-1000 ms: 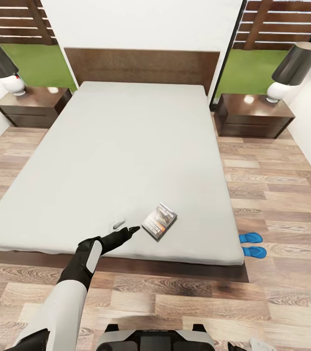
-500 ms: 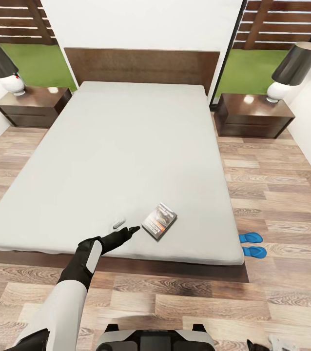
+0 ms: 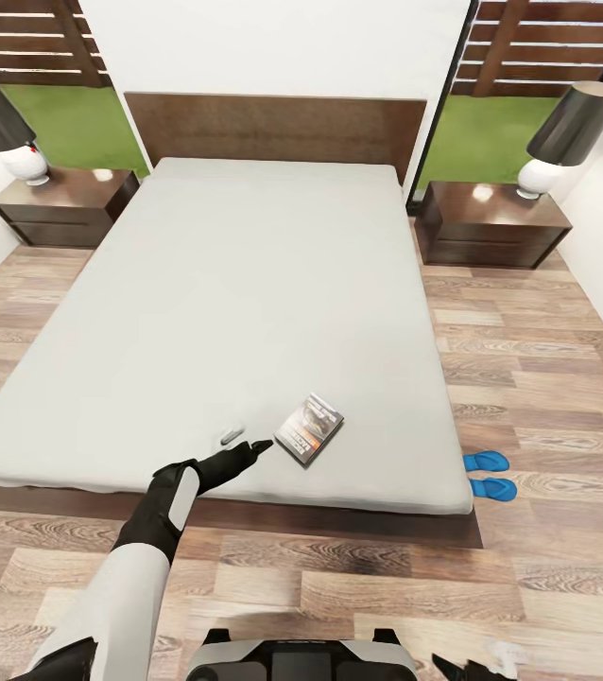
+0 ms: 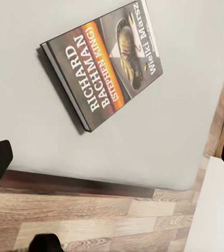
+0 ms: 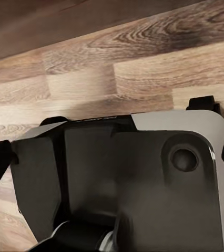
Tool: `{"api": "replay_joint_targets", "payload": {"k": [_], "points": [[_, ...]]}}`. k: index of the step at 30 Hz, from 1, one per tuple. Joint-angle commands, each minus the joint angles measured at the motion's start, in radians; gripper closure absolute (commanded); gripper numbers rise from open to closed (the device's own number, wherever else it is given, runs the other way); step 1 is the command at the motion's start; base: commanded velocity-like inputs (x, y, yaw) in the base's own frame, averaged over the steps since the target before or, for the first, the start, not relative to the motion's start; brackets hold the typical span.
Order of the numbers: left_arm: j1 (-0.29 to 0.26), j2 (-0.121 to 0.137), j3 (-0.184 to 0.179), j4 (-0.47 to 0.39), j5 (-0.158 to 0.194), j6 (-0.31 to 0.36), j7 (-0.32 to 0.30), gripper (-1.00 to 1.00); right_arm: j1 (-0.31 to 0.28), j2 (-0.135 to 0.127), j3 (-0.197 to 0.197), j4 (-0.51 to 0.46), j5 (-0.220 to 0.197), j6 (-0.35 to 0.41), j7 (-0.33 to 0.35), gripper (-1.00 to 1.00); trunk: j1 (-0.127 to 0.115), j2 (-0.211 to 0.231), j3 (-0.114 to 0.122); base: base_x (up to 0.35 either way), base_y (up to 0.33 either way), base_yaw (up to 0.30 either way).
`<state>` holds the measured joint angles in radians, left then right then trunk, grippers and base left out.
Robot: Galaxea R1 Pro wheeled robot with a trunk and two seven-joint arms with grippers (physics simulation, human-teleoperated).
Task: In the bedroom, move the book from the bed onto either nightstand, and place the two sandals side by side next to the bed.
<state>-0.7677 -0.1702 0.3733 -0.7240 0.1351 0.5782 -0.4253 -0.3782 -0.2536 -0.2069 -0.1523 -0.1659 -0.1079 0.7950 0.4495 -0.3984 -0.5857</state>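
Book [image 3: 308, 427] lies flat on bed [image 3: 245, 312], judged light, thin, slick-covered; open left hand [image 3: 245, 443] should pinch an edge; right hand open and empty.

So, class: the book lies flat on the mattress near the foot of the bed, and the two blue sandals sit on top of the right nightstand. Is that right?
Not quite. The book does lie flat near the foot of the bed, but the head view shows the sandals on the wood floor beside the bed, not on the nightstand.
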Motion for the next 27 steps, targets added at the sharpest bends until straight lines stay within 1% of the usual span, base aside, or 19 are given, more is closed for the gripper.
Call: {"api": "replay_joint_targets", "payload": {"k": [1, 6, 10, 19, 27], "points": [[-0.001, -0.002, 0.006, 0.0, 0.003, 0.008, -0.003, -1.0, -0.001, -0.005, -0.001, 0.003, -0.005, -0.002, 0.016, -1.0, 0.001, -0.002, -0.001, 0.0, 0.0, 0.0], [-0.001, -0.004, 0.004, 0.0, 0.003, 0.008, -0.003, -1.0, -0.001, -0.011, -0.005, 0.008, -0.007, -0.004, 0.032, -1.0, 0.001, -0.002, -0.001, 0.069, -0.047, 0.0], [-0.001, -0.003, 0.004, 0.0, 0.003, 0.008, -0.003, -1.0, -0.001, -0.012, -0.005, 0.012, -0.007, -0.008, 0.033, -1.0, 0.001, -0.002, -0.001, 0.159, -0.116, 0.0], [-0.001, -0.003, 0.004, 0.0, 0.003, 0.008, -0.003, -1.0, -0.001, -0.012, -0.005, 0.015, -0.006, -0.009, 0.032, -1.0, 0.001, -0.002, -0.001, 0.046, -0.022, 0.0], [-0.001, -0.003, 0.004, 0.0, 0.003, 0.008, -0.003, -1.0, -0.001, -0.012, -0.005, 0.016, -0.006, -0.01, 0.032, -1.0, 0.001, -0.002, -0.001, 0.251, -0.001, 0.0]]}}
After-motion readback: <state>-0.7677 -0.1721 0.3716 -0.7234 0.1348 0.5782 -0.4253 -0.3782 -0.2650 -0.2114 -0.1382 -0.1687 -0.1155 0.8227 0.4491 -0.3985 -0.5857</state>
